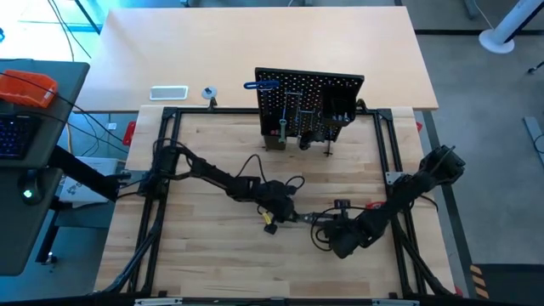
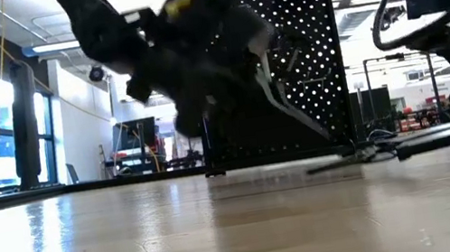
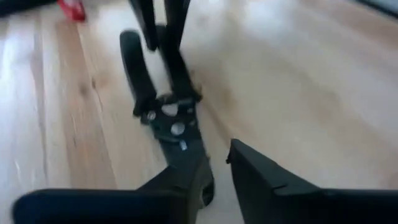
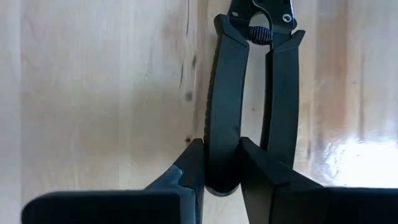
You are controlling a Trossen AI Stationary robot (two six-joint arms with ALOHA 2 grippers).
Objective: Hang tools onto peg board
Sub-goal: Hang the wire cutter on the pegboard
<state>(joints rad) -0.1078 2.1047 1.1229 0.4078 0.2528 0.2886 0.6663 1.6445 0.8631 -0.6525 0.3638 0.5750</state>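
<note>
Pliers (image 4: 249,93) lie low-centre of the table in the high view; right gripper (image 4: 221,168) is clenched on one handle, left gripper (image 3: 217,180) parted beside the head. Regrip squarely before lifting toward the peg board (image 1: 310,102), upper centre

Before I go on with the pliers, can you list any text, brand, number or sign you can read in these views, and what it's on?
None can be read.
Pliers: no marking shows on the handles or pivot.
Peg board: holes and hooks only, no label visible.
White tray on the far table: too small to tell.
Room behind the board in the low view: any signs are too blurred to read.
</note>
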